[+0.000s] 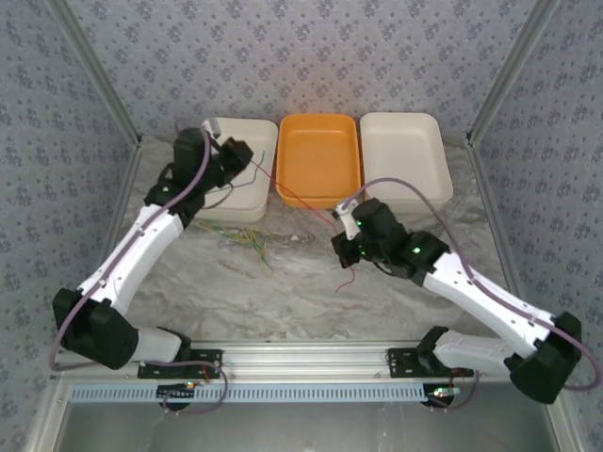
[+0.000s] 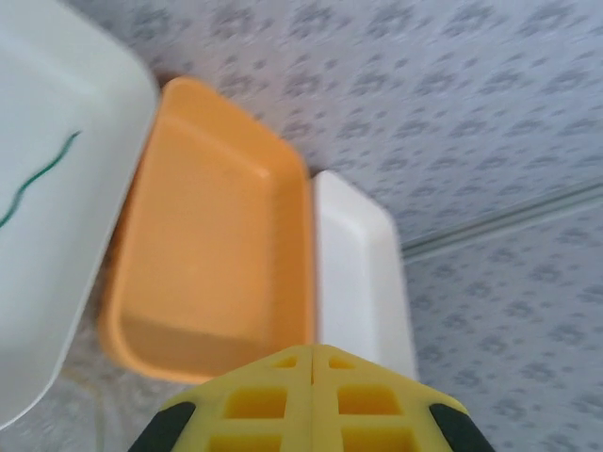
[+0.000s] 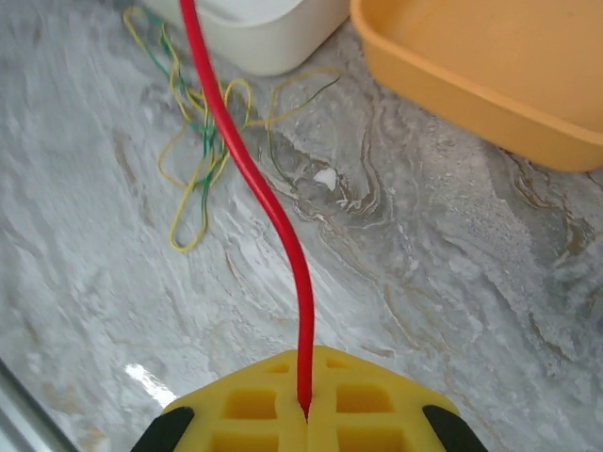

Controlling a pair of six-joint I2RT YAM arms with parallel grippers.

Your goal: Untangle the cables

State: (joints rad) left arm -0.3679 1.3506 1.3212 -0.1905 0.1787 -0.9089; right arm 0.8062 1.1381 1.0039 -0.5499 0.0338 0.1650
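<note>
marble table (image 3: pixel 452 282): thin red cable (image 3: pixel 273 217) pinched in right claw (image 3: pixel 306 377); left claw (image 2: pixel 313 363) closed.

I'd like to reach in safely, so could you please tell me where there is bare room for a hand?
Free: the marble table between the cable tangle and the front rail, and the orange tray. Crowded: before the left white tray, where the tangle lies and the red cable crosses.
</note>
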